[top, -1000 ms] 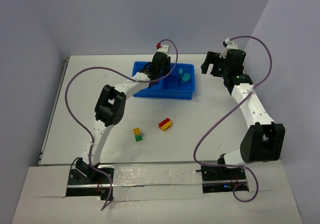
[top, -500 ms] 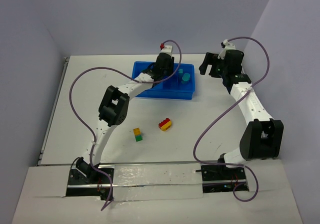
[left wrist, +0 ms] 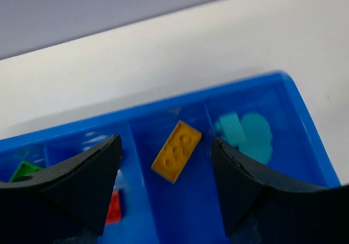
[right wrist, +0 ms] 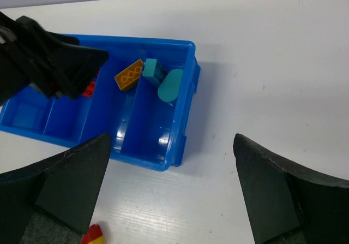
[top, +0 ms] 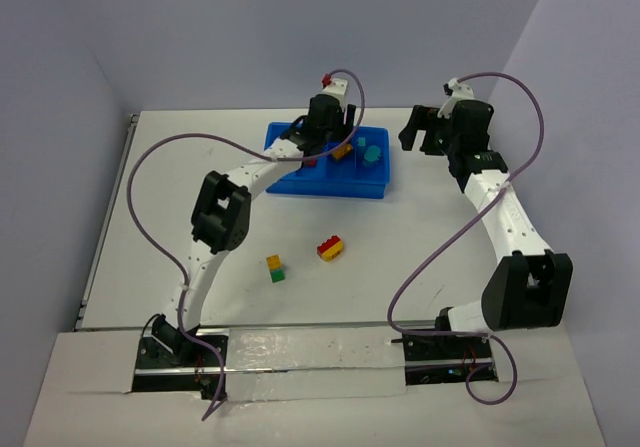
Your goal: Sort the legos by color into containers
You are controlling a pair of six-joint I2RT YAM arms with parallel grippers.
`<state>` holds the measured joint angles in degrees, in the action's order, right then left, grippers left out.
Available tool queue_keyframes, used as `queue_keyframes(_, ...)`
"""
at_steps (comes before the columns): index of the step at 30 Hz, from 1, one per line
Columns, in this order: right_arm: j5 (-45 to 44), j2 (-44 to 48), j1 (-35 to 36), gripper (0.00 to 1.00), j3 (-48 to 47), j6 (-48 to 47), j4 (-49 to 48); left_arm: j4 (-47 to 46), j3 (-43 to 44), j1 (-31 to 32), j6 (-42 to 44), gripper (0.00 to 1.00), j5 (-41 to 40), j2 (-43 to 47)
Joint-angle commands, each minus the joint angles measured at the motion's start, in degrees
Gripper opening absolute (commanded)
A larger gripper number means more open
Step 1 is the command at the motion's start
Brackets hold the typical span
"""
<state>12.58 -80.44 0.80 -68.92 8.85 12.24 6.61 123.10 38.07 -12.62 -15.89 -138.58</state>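
While the left end effector (left wrist: 164, 146) hovers spread over a bright blue plastic tray (left wrist: 297, 99), yellow plastic brick (left wrist: 176, 150) seemingly loose inside, right end effector (right wrist: 172, 140) spread too.

Yellow brick (left wrist: 176, 150) flat in blue tray (right wrist: 143, 158), teal bricks (left wrist: 242, 135) in next compartment

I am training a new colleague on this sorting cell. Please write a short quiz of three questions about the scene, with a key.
1. True or false: the left hand is gripping the yellow brick.
2. In the top view, which end compartment of the blue tray holds the teal pieces? A) left B) right C) neither
3. How many two-colour pairs lie on the table outside the tray?
Key: 1 false, that hand is open; 2 B; 3 two, the yellow-green pair and the red-yellow pair.
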Motion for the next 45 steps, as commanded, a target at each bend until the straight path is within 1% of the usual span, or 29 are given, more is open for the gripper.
queue_keyframes(1, 2.36, 4.72, -0.36, 1.00, 1.35, -3.09, 0.89, 3.37, -8.16, -2.84, 10.83, 0.77, 18.56, 18.45)
queue_keyframes(2, 2.43, 5.11, -0.36, 1.00, 1.57, -3.48, 1.18, 4.53, -11.52, -3.86, 13.56, 0.79, 24.02, 21.83)
queue_keyframes(3, 2.90, 5.72, -0.36, 1.00, 2.04, -4.09, 1.65, 6.32, -16.51, -6.30, 16.82, 0.84, 31.75, 28.24)
queue_keyframes(4, 3.23, 6.17, -0.36, 1.00, 2.48, -4.68, 1.99, 8.03, -20.11, -8.07, 19.17, 0.88, 37.32, 32.85)
queue_keyframes(5, 3.33, 6.36, -0.36, 1.00, 2.91, -5.20, 2.11, 10.31, -21.19, -8.62, 20.57, 0.88, 39.59, 33.81)
queue_keyframes(6, 3.64, 7.03, -0.36, 1.00, 3.53, -5.69, 2.51, 14.58, -24.79, -10.49, 25.41, 0.91, 47.33, 36.92)
queue_keyframes(7, 3.93, 7.54, -0.36, 1.00, 4.10, -6.15, 2.86, 19.24, -27.72, -12.14, 29.53, 0.93, 53.13, 39.64)
queue_keyframes(8, 4.18, 7.73, -0.36, 1.00, 4.53, -6.52, 3.11, 24.68, -29.24, -13.33, 32.10, 0.92, 54.89, 41.52)
queue_keyframes(9, 4.56, 8.04, -0.36, 1.00, 5.01, -6.92, 3.28, 28.62, -30.33, -14.31, 39.49, 0.91, 58.14, 43.78)
queue_keyframes(10, 4.78, 8.11, -0.36, 1.00, 5.18, -7.13, 3.58, 35.61, -32.61, -14.58, 44.69, 0.90, 59.39, 45.20)
queue_keyframes(11, 5.13, 7.98, -0.36, 1.00, 5.26, -7.30, 3.85, 40.22, -34.37, -14.60, 53.38, 0.89, 60.55, 47.41)
queue_keyframes(13, 5.88, 7.71, -0.36, 1.00, 5.23, -7.58, 4.36, 46.56, -38.03, -14.60, 65.77, 0.88, 61.36, 50.02)
queue_keyframes(14, 6.21, 7.42, -0.36, 1.00, 5.09, -7.67, 4.94, 49.88, -41.56, -14.60, 73.57, 0.88, 61.70, 52.80)
queue_keyframes(16, 6.73, 6.86, -0.36, 1.00, 4.65, -7.84, 5.83, 52.29, -46.37, -14.60, 81.40, 0.88, 61.67, 54.98)
queue_keyframes(17, 7.04, 6.37, -0.36, 1.00, 4.40, -7.98, 6.34, 54.02, -48.45, -14.36, 88.34, 0.88, 61.21, 56.25)
queue_keyframes(18, 7.24, 5.90, -0.36, 1.00, 4.22, -8.10, 6.89, 55.40, -49.81, -13.93, 92.78, 0.88, 60.61, 56.48)
queue_keyframes(21, 7.39, 4.56, -0.36, 1.00, 3.61, -8.16, 8.45, 59.91, -49.98, -11.81, 103.70, 0.89, 57.47, 54.62)
queue_keyframes(23, 7.63, 4.14, -0.36, 1.00, 3.35, -8.29, 9.13, 62.39, -50.17, -9.04, 107.30, 0.89, 54.92, 53.33)
queue_keyframes(24, 7.64, 3.80, -0.36, 1.00, 3.35, -9.81, 9.56, 62.74, -50.77, -8.06, 110.62, 0.88, 52.44, 53.06)
queue_keyframes(27, 7.64, 3.08, -0.36, 1.00, 3.19, -10.31, 10.14, 63.28, -52.48, -3.92, 115.99, 0.88, 48.25, 52.07)
queue_keyframes(30, 7.92, 2.37, -0.36, 1.00, 3.06, -10.49, 10.81, 63.93, -52.62, -1.38, 119.21, 0.88, 45.67, 50.02)
queue_keyframes(33, 8.16, 1.76, -0.36, 1.00, 2.86, -10.69, 11.19, 65.45, -52.23, 0.25, 120.94, 0.84, 43.84, 48.06)
queue_keyframes(37, 8.48, 0.81, -0.36, 1.00, 2.30, -10.78, 11.49, 64.91, -53.80, 2.35, 122.56, 0.81, 39.73, 46.63)
queue_keyframes(41, 9.22, -0.07, -0.36, 1.00, 1.86, -10.43, 11.66, 64.23, -54.37, 3.24, 123.00, 0.77, 39.10, 45.42)
queue_keyframes(45, 9.57, -0.68, -0.36, 1.00, 1.77, -10.34, 11.66, 63.24, -54.73, 4.12, 121.69, 0.76, 38.47, 44.89)
